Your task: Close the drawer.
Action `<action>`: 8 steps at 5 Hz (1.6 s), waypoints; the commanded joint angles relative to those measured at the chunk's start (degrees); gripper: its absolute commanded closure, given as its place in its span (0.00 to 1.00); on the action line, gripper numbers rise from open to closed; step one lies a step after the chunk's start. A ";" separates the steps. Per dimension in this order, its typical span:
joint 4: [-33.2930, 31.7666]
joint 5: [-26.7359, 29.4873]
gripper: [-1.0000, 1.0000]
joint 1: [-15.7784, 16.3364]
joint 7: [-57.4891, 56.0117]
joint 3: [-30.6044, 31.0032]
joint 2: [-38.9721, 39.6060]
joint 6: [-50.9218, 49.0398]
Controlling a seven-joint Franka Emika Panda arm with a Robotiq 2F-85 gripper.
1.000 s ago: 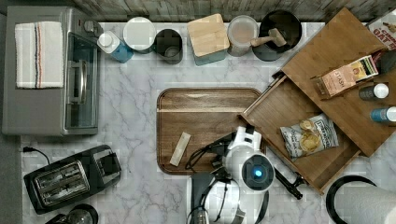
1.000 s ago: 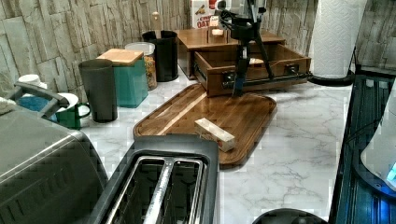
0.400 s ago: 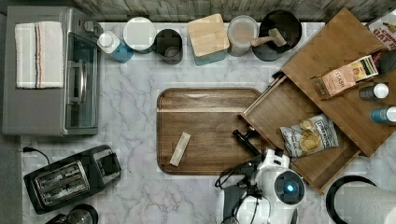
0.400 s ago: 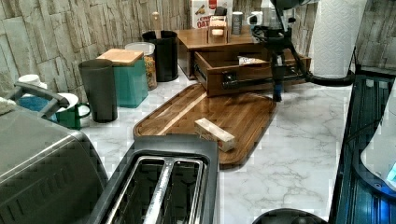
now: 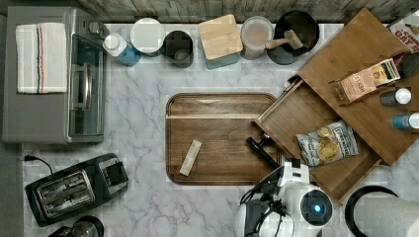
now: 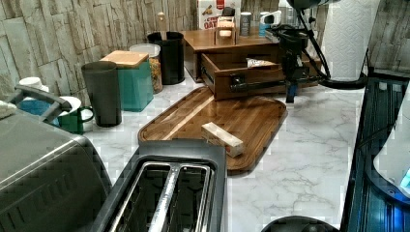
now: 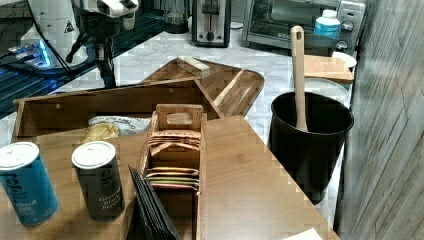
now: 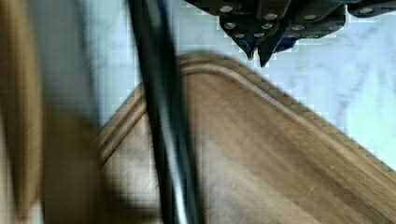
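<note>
The drawer (image 5: 291,113) stands pulled out from under the wooden top panel (image 5: 356,49), with a bag of chips (image 5: 326,144) inside. A black handle (image 5: 263,149) sticks out from its front face (image 6: 251,82). In the left view my gripper (image 6: 290,95) points down at the counter, just in front of the drawer front's right end. In the right view the gripper (image 7: 107,75) hangs outside the drawer's front wall (image 7: 125,100). In the wrist view the gripper (image 8: 259,53) has its tips together, shut on nothing, next to the blurred handle (image 8: 163,140).
A dark serving tray (image 5: 222,106) with a small wooden block (image 5: 190,157) lies beside the drawer front. A paper towel roll (image 5: 385,217) stands by the arm base. Canisters and a black utensil pot (image 5: 296,37) line the back. A toaster (image 5: 74,190) is at the front left.
The arm has swung off the tray toward the top view's right, along the drawer front to its end by the paper towel roll. The drawer has not moved.
</note>
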 commanded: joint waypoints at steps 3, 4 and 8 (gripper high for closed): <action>6.55 1.56 1.00 0.96 -11.89 -4.28 2.18 11.02; 14.19 6.12 1.00 1.79 -18.17 -6.66 5.22 6.16; 35.76 24.65 1.00 3.64 -34.20 -9.99 23.33 10.00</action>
